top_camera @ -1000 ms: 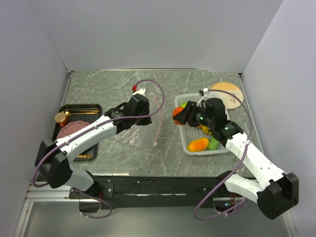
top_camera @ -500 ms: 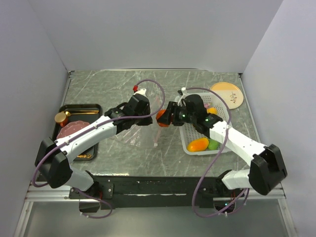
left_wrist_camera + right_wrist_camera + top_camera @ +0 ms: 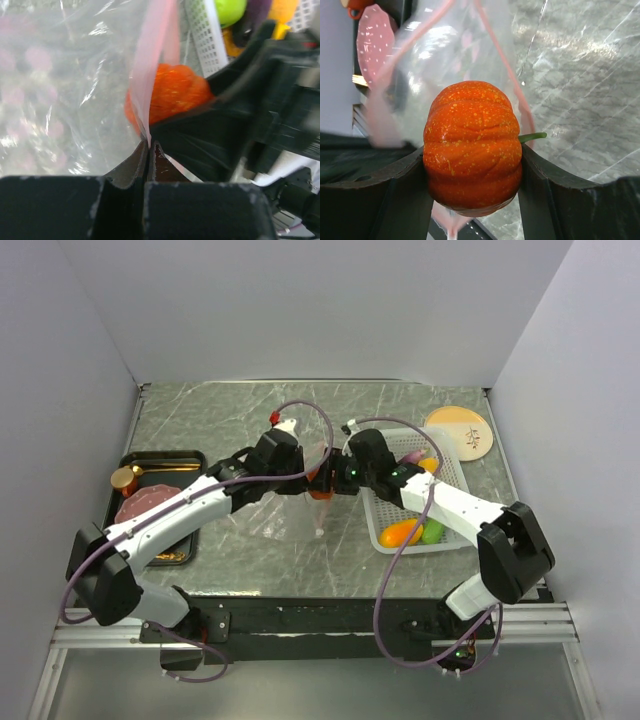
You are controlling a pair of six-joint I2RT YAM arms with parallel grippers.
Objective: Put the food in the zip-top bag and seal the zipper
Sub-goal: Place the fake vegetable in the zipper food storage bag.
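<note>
Orange-red, ribbed and flecked with yellow, the pumpkin (image 3: pixel 472 130) is clenched between the two fingers of the right claw (image 3: pixel 471 152), with a thin green stem jutting out at one side; just beyond this claw's fingertips lies the mouth of the zip-top bag (image 3: pixel 440 55), and the pink zipper (image 3: pixel 506 70) passes the fruit on both sides, so the pumpkin appears to sit between the two lips; past the bag, seen through its clear film, is a reddish-pink slab (image 3: pixel 372 40); the left claw (image 3: pixel 149 150) is shut tight on one lip of the zipper, which rises straight away from its fingertips, with the pumpkin just behind that strip and the right claw's dark finger just beside it; behind the right claw, along its forearm, the white basket (image 3: pixel 452 480) holds the rest of the food: an orange mango (image 3: pixel 400 533), a green lime (image 3: pixel 432 531), a yellow pepper (image 3: pixel 428 464) and a purple eggplant (image 3: pixel 411 456); one second earlier the right claw held the pumpkin over the basket's far-left corner, well apart from the left claw; half a second earlier it was between basket and bag; it is now at the bag's mouth, while the left claw and its pinch have not shifted.
</note>
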